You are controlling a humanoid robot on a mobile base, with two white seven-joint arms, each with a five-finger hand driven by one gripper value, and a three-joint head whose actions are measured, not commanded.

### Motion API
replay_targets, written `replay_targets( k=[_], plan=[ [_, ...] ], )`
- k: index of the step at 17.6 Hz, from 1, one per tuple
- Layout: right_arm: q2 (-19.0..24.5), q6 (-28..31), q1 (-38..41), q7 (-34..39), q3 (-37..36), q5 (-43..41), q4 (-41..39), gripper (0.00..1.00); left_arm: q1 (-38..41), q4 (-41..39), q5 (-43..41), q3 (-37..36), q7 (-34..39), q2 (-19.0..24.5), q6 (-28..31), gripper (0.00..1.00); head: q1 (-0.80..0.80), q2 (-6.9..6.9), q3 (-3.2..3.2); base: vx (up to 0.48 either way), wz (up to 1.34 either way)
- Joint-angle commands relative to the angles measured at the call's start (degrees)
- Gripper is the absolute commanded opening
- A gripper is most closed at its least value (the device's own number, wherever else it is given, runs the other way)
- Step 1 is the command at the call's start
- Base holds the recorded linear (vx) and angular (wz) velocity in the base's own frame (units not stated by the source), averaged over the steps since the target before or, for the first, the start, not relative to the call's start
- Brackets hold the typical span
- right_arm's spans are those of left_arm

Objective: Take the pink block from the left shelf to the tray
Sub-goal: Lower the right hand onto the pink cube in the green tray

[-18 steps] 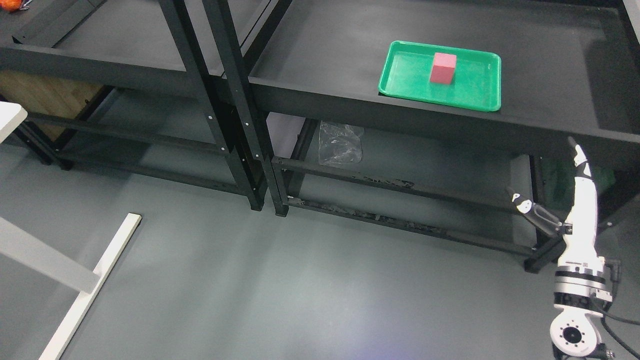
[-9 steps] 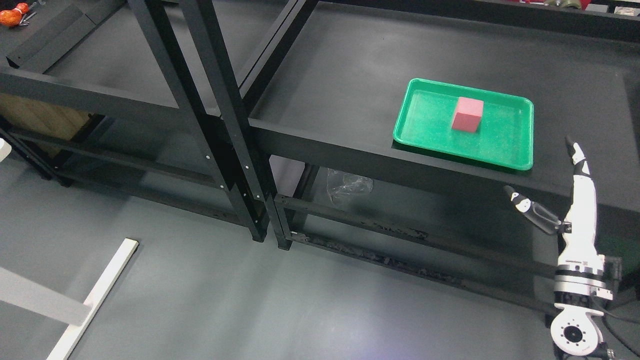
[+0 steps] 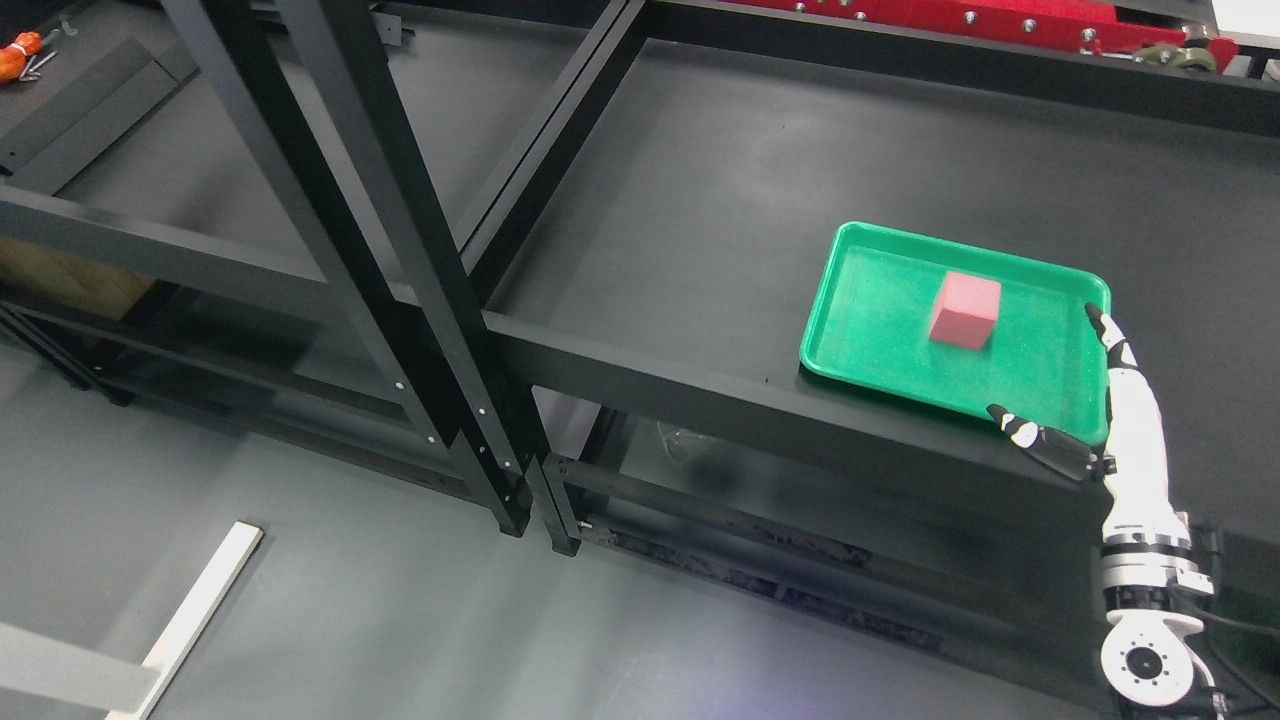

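A pink block stands upright inside the green tray on the black right shelf. My right hand comes up from the lower right, white with dark fingers spread and holding nothing. Its thumb tip lies over the tray's near right corner and its long fingers reach along the tray's right rim. The hand is apart from the block, a little to its right. The left shelf at the picture's left shows no block on the part I can see. My left arm is out of view.
Black uprights of the two shelf frames stand between the shelves. A lower shelf holds a crumpled clear bag. A white table leg lies at lower left on the grey floor. Red equipment runs along the back edge.
The whole picture has shifted downward as the camera moved forward. Against the tray, my right hand has come from in front of the shelf edge to the tray's near right corner.
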Motion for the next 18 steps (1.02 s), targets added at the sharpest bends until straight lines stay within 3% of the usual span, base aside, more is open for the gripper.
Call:
replay_targets(
  k=[1,18],
  plan=[
    [-2.5,1.84,-0.53,0.49,0.71,2.93,0.4,1.0,0.52,0.0,-0.09,0.0,-0.03,1.0,0.0,1.0,0.0,0.0,0.0,0.223,0.03],
    [-9.18,2.37,-2.91,10.34,7.12,6.27,7.17,1.0,0.52,0.0,-0.09,0.0,-0.03,1.0,0.0,1.0,0.0,0.0,0.0,0.166,-0.01]
  ],
)
